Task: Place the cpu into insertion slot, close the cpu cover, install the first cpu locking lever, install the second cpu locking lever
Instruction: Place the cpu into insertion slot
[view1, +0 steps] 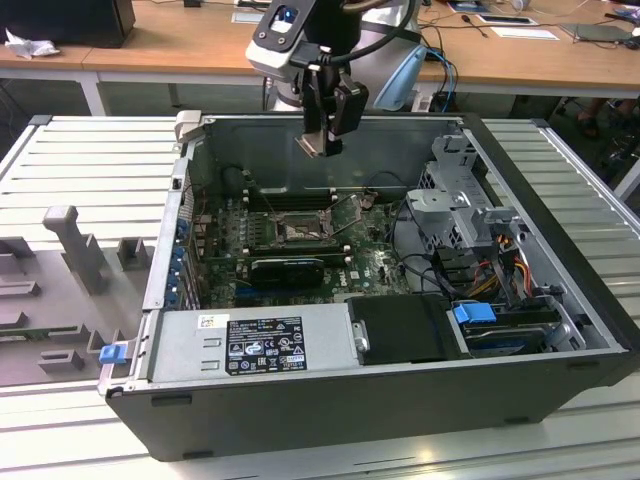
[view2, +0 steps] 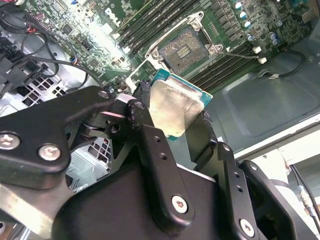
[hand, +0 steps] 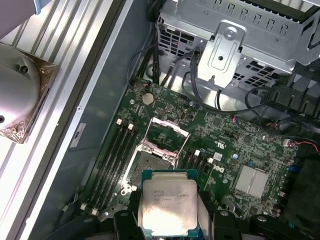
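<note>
Up above the open case (view1: 560, 330), my gripper (view1: 324, 132) is holding the cpu (view1: 319, 147). Both wrist views show the chip held by two opposite edges between the fingers (view2: 150, 135), silver lid showing, lying roughly flat.

Progress-wise I'd say we're in step one: chip picked up but not seated. It hangs well clear of the board (view1: 372, 262), nothing touching. The slot (view2: 186, 49) is bare, gold contacts showing. In the first wrist view it sits just past the chip's far edge, so I'm close to over it but not lined up yet. The cover (hand: 171, 123) looks flipped open behind the slot. So the cover and both levers are left to do. The levers themselves I can't make out for sure.
</note>
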